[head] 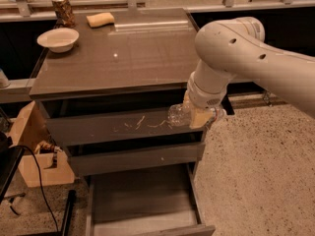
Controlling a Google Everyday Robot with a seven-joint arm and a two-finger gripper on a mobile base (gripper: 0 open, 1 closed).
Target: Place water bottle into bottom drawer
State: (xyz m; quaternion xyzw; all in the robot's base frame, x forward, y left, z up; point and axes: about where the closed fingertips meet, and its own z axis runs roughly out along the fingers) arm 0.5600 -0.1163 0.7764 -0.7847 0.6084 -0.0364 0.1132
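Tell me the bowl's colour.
The bowl is white, camera view; the tool holds the water bottle by the upper drawer.

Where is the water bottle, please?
The water bottle is in the gripper, at the right end of the scratched upper drawer front, above the open bottom drawer.
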